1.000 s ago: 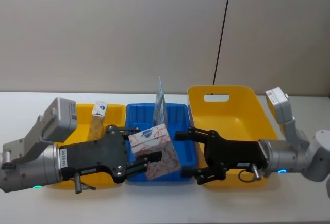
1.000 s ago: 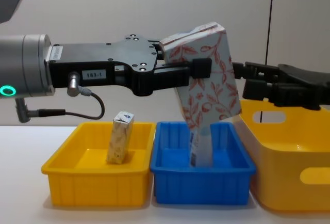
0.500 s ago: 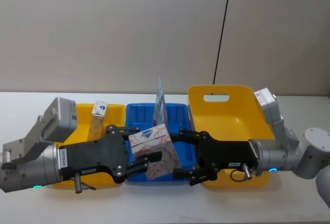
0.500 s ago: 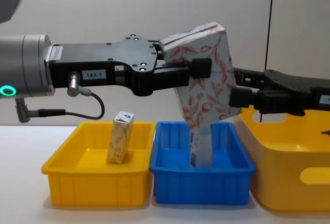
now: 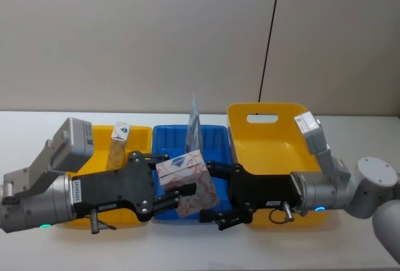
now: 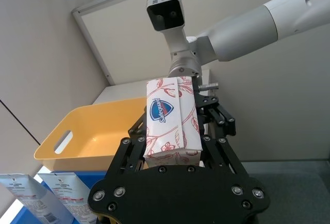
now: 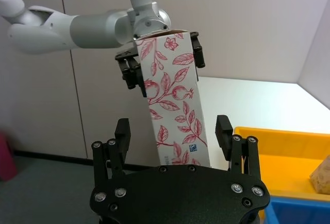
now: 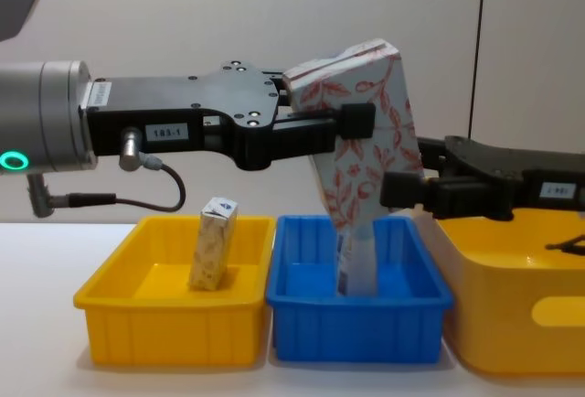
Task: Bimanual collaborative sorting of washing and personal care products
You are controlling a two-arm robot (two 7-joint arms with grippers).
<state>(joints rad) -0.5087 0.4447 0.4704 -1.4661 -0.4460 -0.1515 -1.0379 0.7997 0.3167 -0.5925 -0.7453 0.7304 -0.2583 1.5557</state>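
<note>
Two black robot grippers meet over a row of three bins on a white desk (image 5: 187, 255). The left gripper (image 5: 178, 180) reaches in from the left and is clamped on a white box (image 5: 190, 183) printed with red-orange leaves, its fingers pressing opposite faces near the upper end. The box hangs tilted in the air above the blue bin (image 8: 356, 328), with its blue shield logo facing up and its lower end pointing down towards the bin.

The right gripper (image 5: 219, 193) comes in from the right with its jaws spread wide. In the right wrist view its two fingers (image 7: 122, 133) straddle the lower part of the box, with a gap showing on each side. In the chest view it sits just beside the lower right edge of the box.

A slim cream carton (image 8: 212, 243) with a blue mark on top stands slightly tilted in the small yellow bin (image 8: 164, 328) on the left. A tall pale-blue pouch (image 8: 356, 264) stands upright in the blue bin in the middle, directly below the held box. A large yellow bin (image 8: 512, 324) with a handle slot sits on the right, behind and under the right arm
</note>
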